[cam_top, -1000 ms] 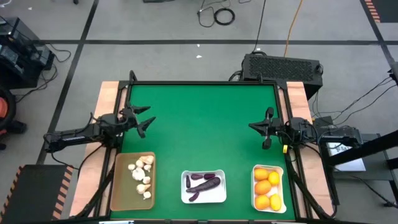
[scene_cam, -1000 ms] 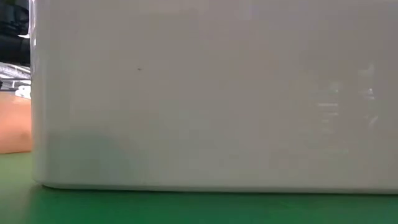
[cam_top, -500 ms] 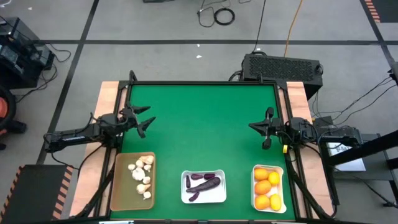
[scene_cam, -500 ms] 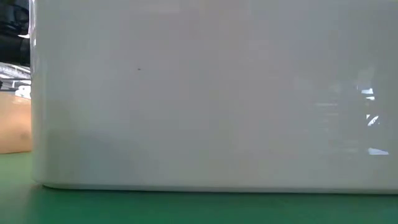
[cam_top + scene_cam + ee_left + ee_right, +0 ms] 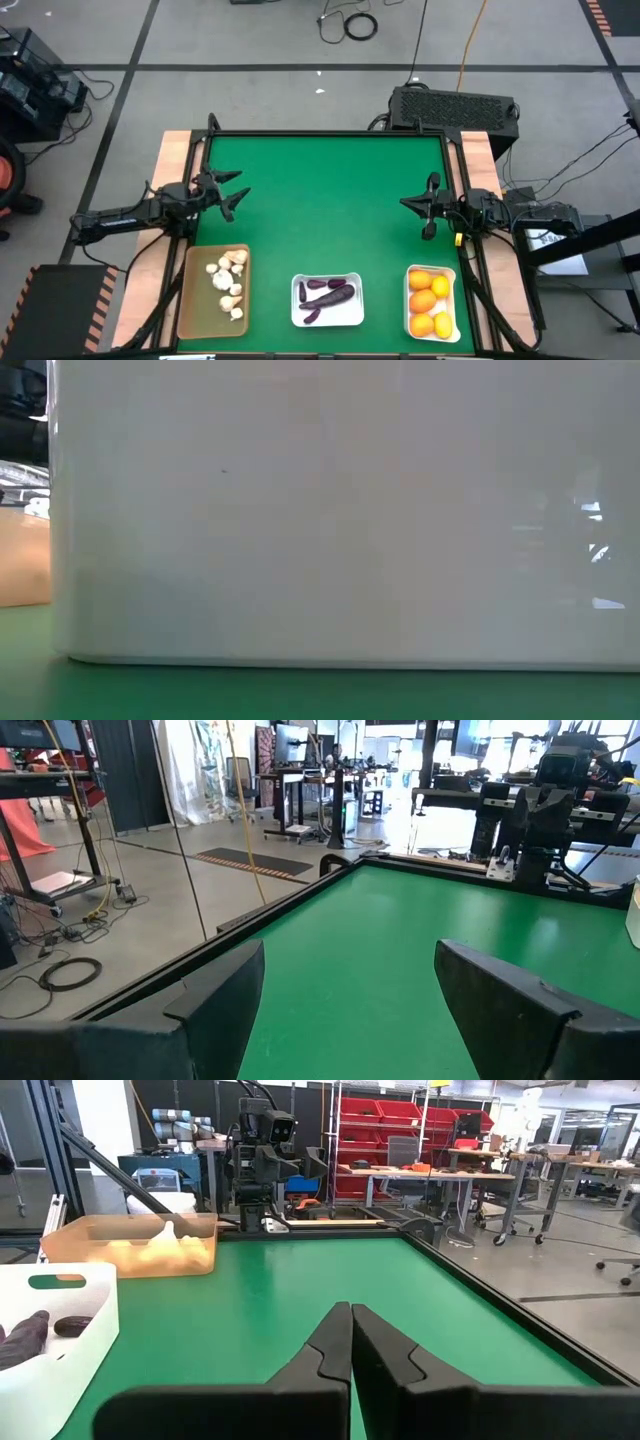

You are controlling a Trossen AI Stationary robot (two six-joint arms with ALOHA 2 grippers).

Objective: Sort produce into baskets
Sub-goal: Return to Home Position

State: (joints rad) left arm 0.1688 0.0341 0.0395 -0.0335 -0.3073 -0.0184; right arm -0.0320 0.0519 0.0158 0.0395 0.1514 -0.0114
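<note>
Three baskets stand in a row along the table's near edge. The tan-brown basket (image 5: 213, 292) at the left holds several whitish bulbs (image 5: 229, 283). The white middle basket (image 5: 327, 300) holds dark purple pieces (image 5: 327, 291). The white right basket (image 5: 432, 301) holds several orange and yellow fruits (image 5: 430, 301). My left gripper (image 5: 234, 189) hovers open at the table's left side, nothing between its fingers (image 5: 215, 1005). My right gripper (image 5: 415, 205) waits shut at the right side (image 5: 350, 1342).
The green mat (image 5: 330, 200) between the arms carries nothing. A raised dark frame (image 5: 325, 132) runs along the table's edges. In the low view, a white basket wall (image 5: 340, 510) fills nearly the whole picture, with a bit of the tan basket (image 5: 25, 555) beside it.
</note>
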